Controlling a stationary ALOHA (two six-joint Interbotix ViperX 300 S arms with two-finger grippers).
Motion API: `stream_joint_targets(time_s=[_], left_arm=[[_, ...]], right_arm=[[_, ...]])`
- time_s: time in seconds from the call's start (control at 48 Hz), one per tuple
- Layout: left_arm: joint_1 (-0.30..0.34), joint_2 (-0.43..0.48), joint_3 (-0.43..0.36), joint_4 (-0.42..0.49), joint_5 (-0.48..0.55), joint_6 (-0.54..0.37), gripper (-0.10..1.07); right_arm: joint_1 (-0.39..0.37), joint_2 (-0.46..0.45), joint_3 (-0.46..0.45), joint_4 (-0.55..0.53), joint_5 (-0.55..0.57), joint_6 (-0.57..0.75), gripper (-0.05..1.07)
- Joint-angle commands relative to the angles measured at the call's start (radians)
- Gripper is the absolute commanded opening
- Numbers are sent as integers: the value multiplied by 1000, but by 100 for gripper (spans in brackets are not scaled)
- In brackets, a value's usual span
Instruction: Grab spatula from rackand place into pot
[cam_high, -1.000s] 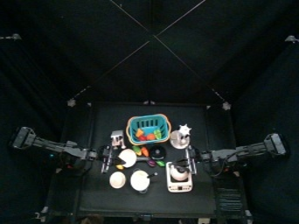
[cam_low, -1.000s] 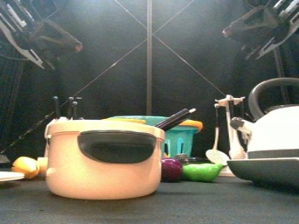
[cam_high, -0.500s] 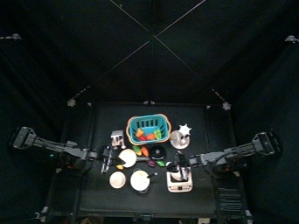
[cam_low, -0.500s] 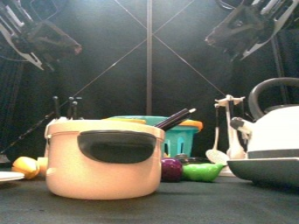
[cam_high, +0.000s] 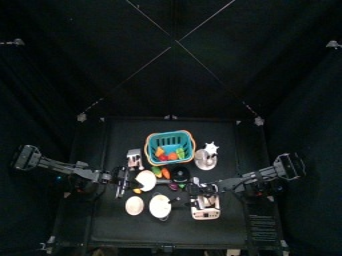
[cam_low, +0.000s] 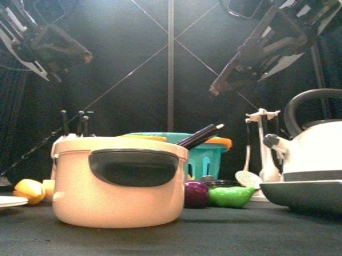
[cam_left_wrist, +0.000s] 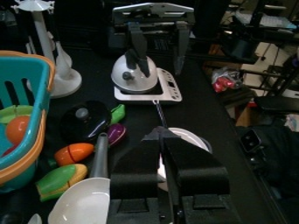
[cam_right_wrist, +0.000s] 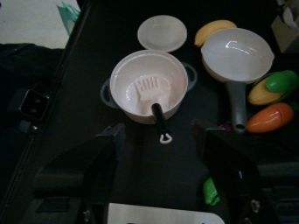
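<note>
The white pot (cam_right_wrist: 149, 83) holds a spatula with a white slotted head (cam_right_wrist: 149, 87). The spatula's black handle (cam_right_wrist: 160, 118) leans over the pot's rim. My right gripper (cam_right_wrist: 163, 140) hangs above the handle's end with its jaws wide apart, touching nothing. In the top view the pot (cam_high: 160, 206) is at the table's front and the right gripper (cam_high: 195, 188) is beside it. In the front view the pot (cam_low: 118, 180) stands close, and a black handle (cam_low: 201, 134) sticks out behind it. The white rack (cam_high: 209, 152) stands at the back right. My left gripper (cam_left_wrist: 167, 147) is partly open and empty, resting at the table's left (cam_high: 123, 181).
A kettle (cam_high: 205, 203) on its base stands just right of the pot. A white pan (cam_right_wrist: 237, 54) with a grey handle, a small white dish (cam_right_wrist: 163, 32) and toy fruit (cam_right_wrist: 271, 115) lie beyond the pot. A teal basket (cam_high: 167, 148) stands at the back.
The right arm has folded in toward the table's middle, coming lower and further left in the front view. The pot, the black handle and the left arm have not moved.
</note>
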Motion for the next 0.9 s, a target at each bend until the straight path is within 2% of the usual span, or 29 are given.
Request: stream_joint_targets(time_s=[0.0, 0.271, 0.438, 0.875], left_arm=[[2, 2, -8, 0, -9, 2, 37], [3, 2, -3, 0, -9, 2, 37], [3, 2, 0, 2, -9, 2, 37], [3, 2, 2, 0, -9, 0, 37]], right_arm=[[3, 34, -49, -12, -3, -2, 96], [3, 149, -129, -46, 46, -3, 96], [3, 187, -167, -52, 101, 0, 96], [-3, 278, -227, -52, 161, -2, 93]])
